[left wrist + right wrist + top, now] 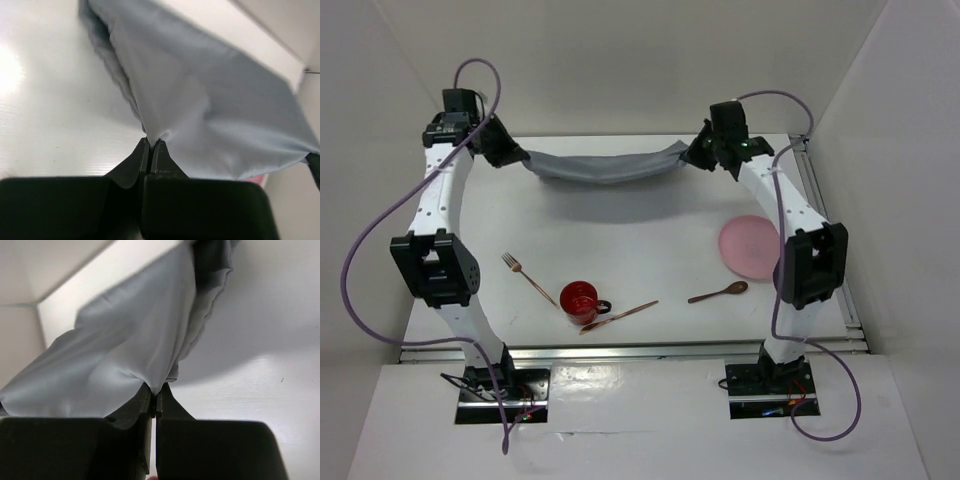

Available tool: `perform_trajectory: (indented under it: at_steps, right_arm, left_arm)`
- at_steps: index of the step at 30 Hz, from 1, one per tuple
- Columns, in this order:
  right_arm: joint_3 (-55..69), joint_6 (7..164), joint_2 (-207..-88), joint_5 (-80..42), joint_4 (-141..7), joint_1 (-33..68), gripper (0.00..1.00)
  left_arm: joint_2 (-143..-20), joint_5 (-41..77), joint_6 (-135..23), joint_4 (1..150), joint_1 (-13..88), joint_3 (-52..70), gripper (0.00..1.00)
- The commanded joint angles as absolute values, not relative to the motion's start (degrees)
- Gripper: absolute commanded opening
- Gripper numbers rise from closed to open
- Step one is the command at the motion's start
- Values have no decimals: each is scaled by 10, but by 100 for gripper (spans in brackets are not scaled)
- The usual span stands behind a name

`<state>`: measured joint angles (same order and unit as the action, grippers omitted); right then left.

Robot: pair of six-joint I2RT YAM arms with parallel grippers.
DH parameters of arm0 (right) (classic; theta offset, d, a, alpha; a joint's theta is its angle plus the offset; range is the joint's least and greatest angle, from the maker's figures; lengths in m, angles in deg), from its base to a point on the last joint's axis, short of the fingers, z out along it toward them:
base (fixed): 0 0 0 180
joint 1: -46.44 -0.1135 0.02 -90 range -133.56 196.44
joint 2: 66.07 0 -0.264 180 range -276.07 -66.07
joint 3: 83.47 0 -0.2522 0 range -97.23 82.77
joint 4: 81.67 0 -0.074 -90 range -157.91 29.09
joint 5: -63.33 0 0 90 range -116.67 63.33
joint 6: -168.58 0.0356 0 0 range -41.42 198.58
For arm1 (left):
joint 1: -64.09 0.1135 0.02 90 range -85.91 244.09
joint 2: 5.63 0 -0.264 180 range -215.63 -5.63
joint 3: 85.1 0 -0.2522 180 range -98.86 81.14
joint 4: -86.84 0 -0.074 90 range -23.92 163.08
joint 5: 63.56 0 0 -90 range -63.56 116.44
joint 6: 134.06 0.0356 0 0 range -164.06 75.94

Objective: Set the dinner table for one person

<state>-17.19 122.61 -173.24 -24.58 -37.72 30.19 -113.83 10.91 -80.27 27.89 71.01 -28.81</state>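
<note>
- Treating the table [620,230] as stiff, flat and fixed, spanning everything below both arms; needing no hold.
- Suspending the soft, light, sagging grey placemat [600,167] above its far side.
- Pinching the left gripper [510,152] and right gripper [695,152] tight on 1 cloth end each.
- Seeing those pinched folds best in the 2 wrist views; finding the fork [527,277], mug [580,301], spoon [718,292] and plate [750,246] only from above.

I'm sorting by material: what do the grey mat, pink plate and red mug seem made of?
The grey mat looks like matte cloth: it sags and creases. The pink plate is likely matte plastic, showing no glare. The red mug seems glazed ceramic, perhaps enamel: faint sheen.
</note>
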Motion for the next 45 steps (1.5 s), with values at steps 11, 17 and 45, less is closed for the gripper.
perform_trajectory:
  at_steps: [11,17,45]
  right_arm:
    - [-136,1185,-1497,-278,-337,303,0]
    - [-190,1160,-1540,-278,-338,308,0]
    - [14,1166,-1549,-174,-439,377,0]
  left_arm:
    - [-974,3,-796,230,776,-348,0]
    - [-1016,-18,-807,259,771,-379,0]
    - [-980,-24,-801,381,754,-73,0]
